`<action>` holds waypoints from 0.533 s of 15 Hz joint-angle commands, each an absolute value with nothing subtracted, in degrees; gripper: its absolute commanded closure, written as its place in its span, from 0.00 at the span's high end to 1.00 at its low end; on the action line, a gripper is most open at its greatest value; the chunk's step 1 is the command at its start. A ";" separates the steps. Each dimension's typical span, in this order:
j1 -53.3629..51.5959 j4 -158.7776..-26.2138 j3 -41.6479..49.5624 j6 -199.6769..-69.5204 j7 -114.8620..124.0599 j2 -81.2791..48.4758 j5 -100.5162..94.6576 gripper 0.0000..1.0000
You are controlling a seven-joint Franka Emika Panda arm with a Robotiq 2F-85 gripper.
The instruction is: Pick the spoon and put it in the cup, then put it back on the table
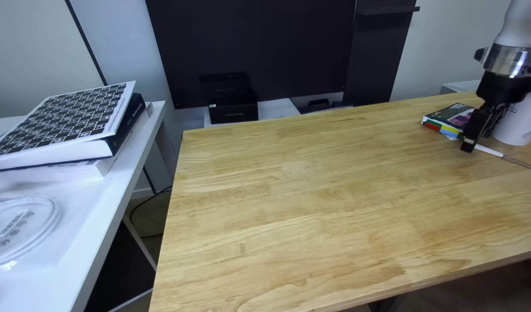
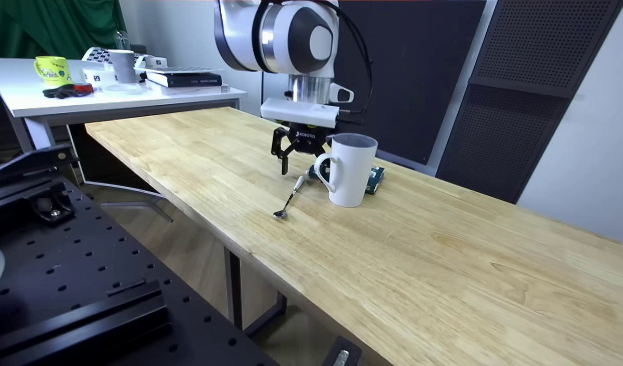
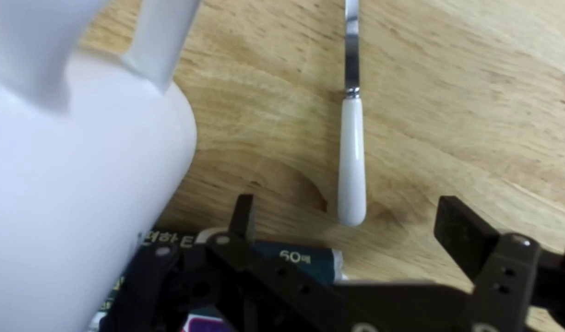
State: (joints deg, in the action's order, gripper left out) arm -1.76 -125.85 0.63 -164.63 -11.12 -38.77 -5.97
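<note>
Jaws Stood Wide Apart at Spoon (image 3: pixel 351 161)

The jaws were spread at the end of the arm (image 2: pixel 301 40), low at the bench (image 2: pixel 443 264); whether they touched the wood could not be told. In the wrist view, the tip of the spoon's white handle showed in the gap between them, clear of both sides. The spoon lay on the bench outside the cup (image 2: pixel 353 173), its metal end pointing away from the jaws. The cup stood upright near the spoon and, in an exterior view, partly hid a box (image 2: pixel 375 180) on the bench. Farther off, a desk (image 1: pixel 105 203) carried books (image 1: pixel 61 117) and a mug (image 2: pixel 53 71), and a black panel (image 1: pixel 256 47) rose behind the bench.
</note>
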 commanded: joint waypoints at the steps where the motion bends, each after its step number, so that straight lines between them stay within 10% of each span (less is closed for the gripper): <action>1: -2.21 -127.68 1.44 -168.77 -9.40 -38.32 -7.46 0.75; 8: -1.85 -127.23 1.14 -167.65 -9.11 -38.57 -6.93 0.33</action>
State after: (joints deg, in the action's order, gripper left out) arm -1.78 -127.27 0.69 -168.15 -11.09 -38.52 -6.51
